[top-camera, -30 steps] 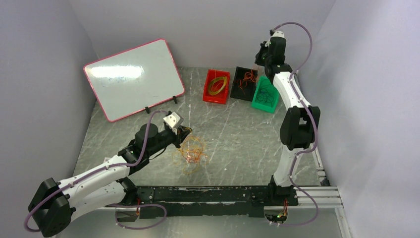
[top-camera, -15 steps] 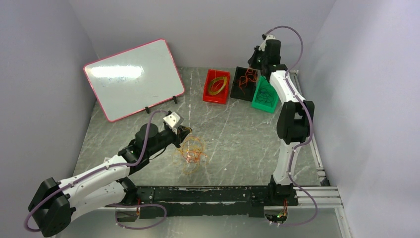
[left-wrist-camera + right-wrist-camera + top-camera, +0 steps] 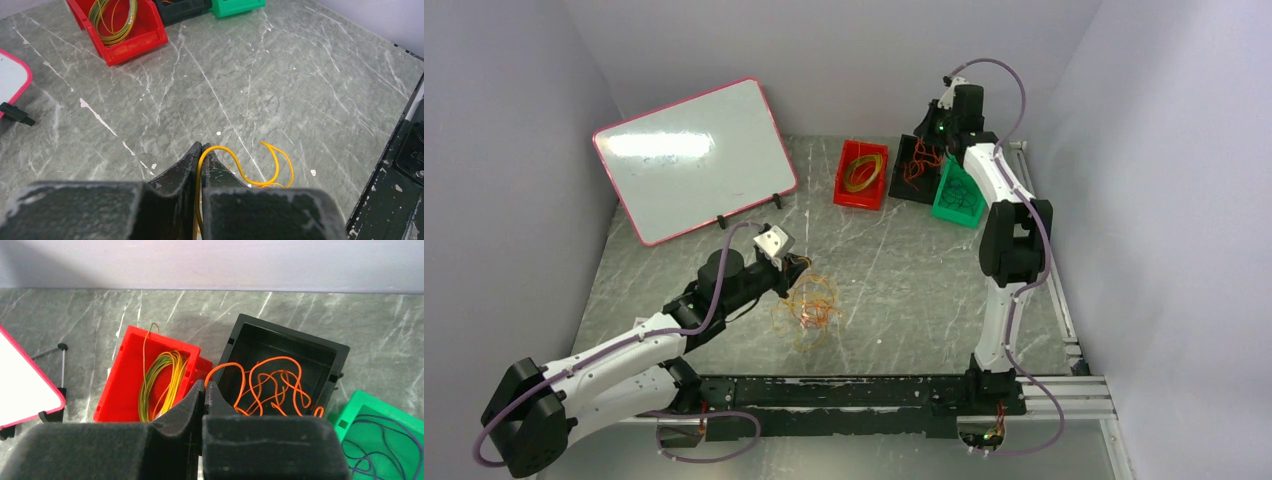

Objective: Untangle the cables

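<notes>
right hand (image 3: 205, 388) shifted left, from green bin (image 3: 959, 193) to black bin (image 3: 914, 160)

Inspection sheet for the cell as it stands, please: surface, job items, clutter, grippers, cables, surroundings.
Surface: grey marbled table top, white scuffs.
Job's things: tangle of yellow and orange cables centre-left; sorted loops in red bin (yellow-green), black bin (orange), green bin (dark).
Clutter: whiteboard propped far left.
Grippers: left gripper shut on yellow cable at the tangle; right gripper shut over the bins, hold unclear.
Cables: lilac hoses looping off both arms.
Surroundings: plain walls on three sides; black rail at near edge.
</notes>
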### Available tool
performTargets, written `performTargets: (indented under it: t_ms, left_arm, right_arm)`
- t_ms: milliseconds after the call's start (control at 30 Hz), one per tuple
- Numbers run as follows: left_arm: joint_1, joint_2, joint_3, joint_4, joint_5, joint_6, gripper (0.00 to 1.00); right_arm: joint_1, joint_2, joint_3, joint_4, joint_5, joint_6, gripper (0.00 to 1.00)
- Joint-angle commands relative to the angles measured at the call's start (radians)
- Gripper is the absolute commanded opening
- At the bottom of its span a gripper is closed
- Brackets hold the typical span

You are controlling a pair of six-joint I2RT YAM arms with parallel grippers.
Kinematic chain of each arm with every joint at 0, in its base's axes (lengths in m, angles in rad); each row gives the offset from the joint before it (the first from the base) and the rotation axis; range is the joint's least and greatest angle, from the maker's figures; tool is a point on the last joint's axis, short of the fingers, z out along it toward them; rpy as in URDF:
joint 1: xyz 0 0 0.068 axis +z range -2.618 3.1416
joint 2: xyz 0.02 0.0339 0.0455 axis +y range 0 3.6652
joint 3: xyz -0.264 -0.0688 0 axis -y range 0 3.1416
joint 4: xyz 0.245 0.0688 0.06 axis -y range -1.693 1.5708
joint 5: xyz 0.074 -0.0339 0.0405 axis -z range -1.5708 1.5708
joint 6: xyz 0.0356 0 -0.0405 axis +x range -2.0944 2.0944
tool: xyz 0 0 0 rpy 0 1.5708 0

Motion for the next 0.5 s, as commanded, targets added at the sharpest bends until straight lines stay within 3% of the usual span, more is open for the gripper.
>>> performTargets:
  t_ms: [0,467]
  left_arm:
    - [-0.004,-0.012,-0.005,0.006,-0.019,0.001,0.07]
    - [-0.004,-0.028,-0.019,0.004,-0.033,0.0,0.07]
  right_arm:
    - [0.019,0.04,0.043,-0.02,-0.032,0.009,0.0]
    - [0.032,0.041,0.026,0.003,-0.062,0.025,0.0]
